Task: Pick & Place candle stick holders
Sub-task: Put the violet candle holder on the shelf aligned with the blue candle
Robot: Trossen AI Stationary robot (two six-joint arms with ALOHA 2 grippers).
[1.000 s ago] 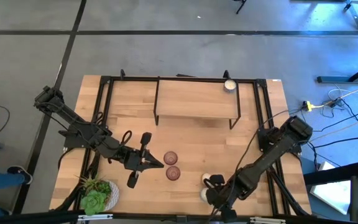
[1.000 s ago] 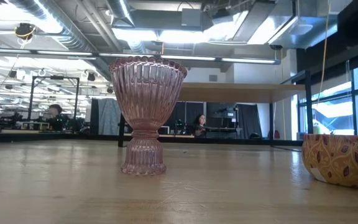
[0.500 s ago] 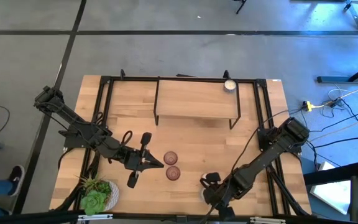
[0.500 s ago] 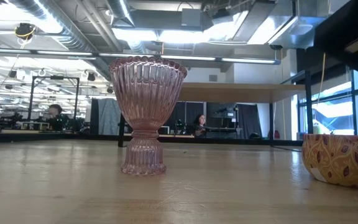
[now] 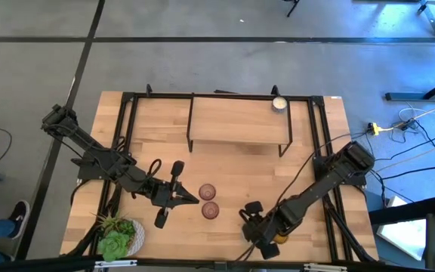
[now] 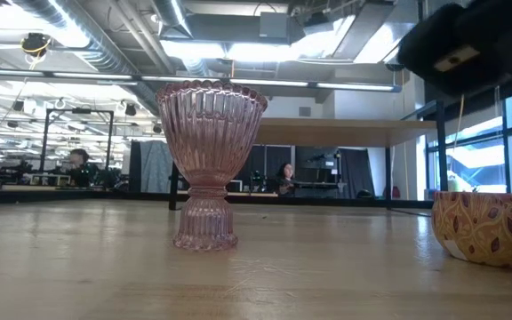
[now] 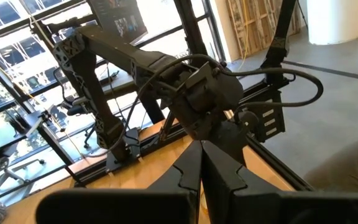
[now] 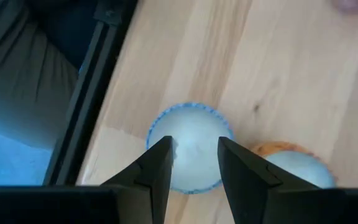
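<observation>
Two pinkish-purple glass holders (image 5: pixel 207 192) (image 5: pixel 211 210) stand upright on their feet on the table's near middle; one fills the low view (image 6: pixel 207 164). My right gripper (image 8: pixel 194 143) is open and points down, its fingers standing over a whitish-cream holder (image 8: pixel 190 121) beside the amber holder (image 8: pixel 278 151) (image 5: pixel 279 239) (image 6: pixel 478 227). In the high view my right gripper (image 5: pixel 252 224) hides the whitish holder. Another whitish holder (image 5: pixel 279 104) stands on the far shelf. My left gripper (image 5: pixel 186 199) is shut and empty, left of the pink holders.
A wooden shelf on black legs (image 5: pixel 240 121) spans the table's far side. A leafy plant in a white pot (image 5: pixel 118 236) stands at the near left corner. Black frame rails (image 8: pixel 82 118) run along the table's edges. Bare wood lies between the shelf and the pink holders.
My right gripper has gone a little toward the table's left edge, over the whitish holder, covering it in the high view. Its arm has come into the low view at the upper right. The holders have kept still.
</observation>
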